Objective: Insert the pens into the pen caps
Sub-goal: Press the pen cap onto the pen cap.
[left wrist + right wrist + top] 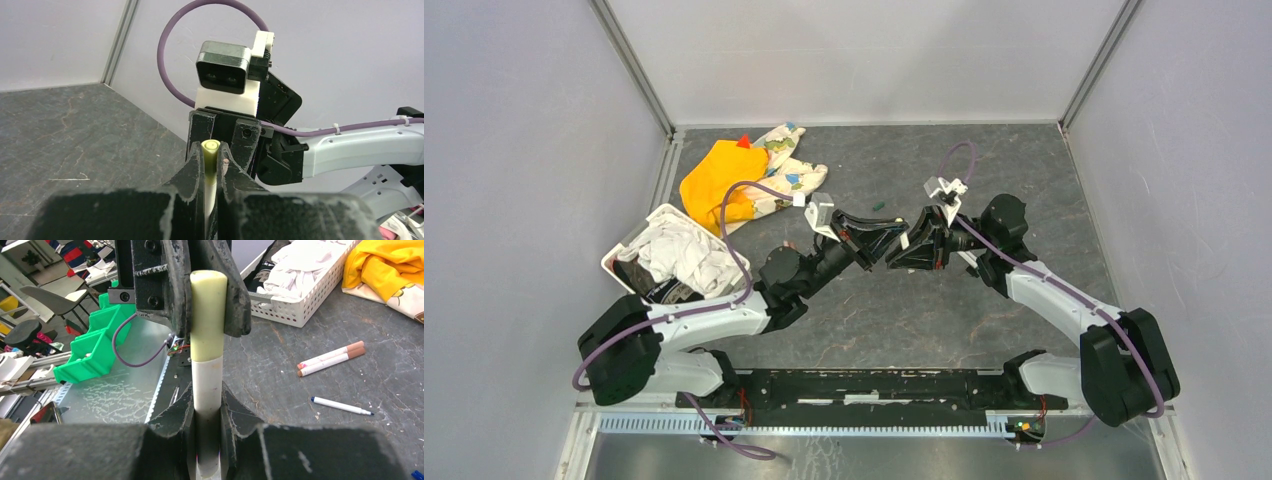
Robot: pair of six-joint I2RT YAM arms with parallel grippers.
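Both grippers meet tip to tip above the middle of the table. My right gripper is shut on the white barrel of a pen, which stands straight up from its fingers. A cream pen cap sits on the pen's far end, and my left gripper is shut on that cream cap. From above, the left gripper and the right gripper hide part of the pen and cap. A small dark green cap lies on the table behind them.
Two brown-capped pens and a thin blue-tipped pen lie on the table. A white basket of clothes stands at the left. An orange cloth and a patterned cloth lie behind it.
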